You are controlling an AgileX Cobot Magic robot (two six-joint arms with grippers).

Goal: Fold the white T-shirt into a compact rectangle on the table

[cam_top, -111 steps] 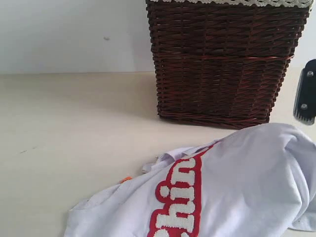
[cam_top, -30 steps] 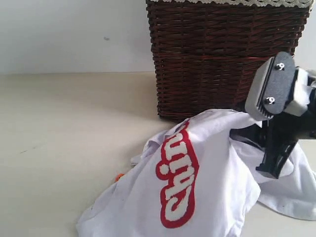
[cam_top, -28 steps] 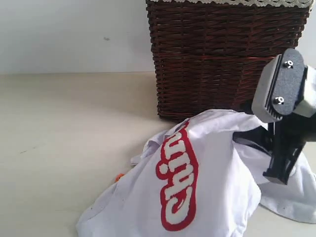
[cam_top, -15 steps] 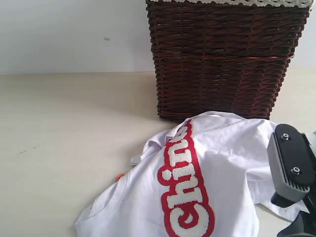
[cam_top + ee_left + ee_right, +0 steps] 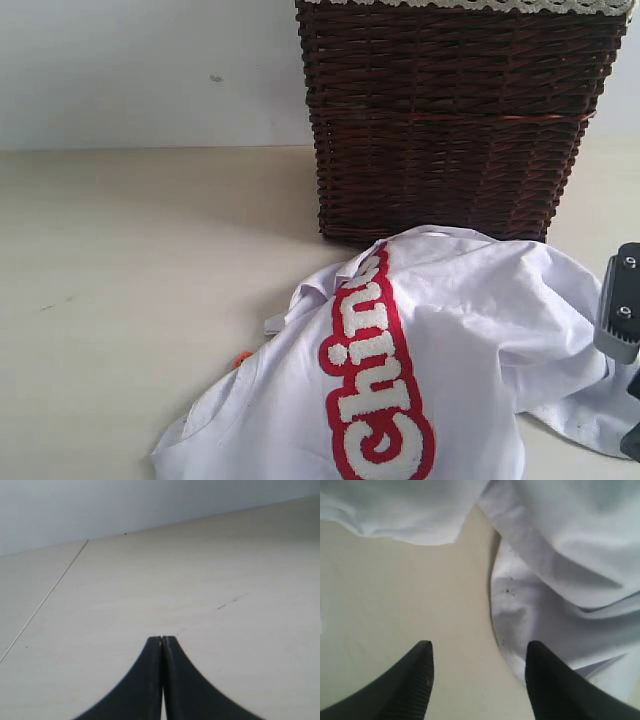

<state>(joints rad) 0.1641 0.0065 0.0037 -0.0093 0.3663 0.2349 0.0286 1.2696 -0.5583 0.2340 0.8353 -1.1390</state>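
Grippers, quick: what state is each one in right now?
Left gripper: closed, holding nothing, over the table.
Right gripper: open, holding nothing, at the T-shirt edge.

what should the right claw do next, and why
Probably lower the right claw onto the white T-shirt edge beside it and pinch it. The claw is open and empty, and the shirt lies crumpled on the table, so it needs spreading before any fold.

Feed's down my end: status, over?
Left gripper shut, empty, over table. Right gripper open, empty, at shirt edge. Shirt crumpled, unfolded. Basket close behind it.
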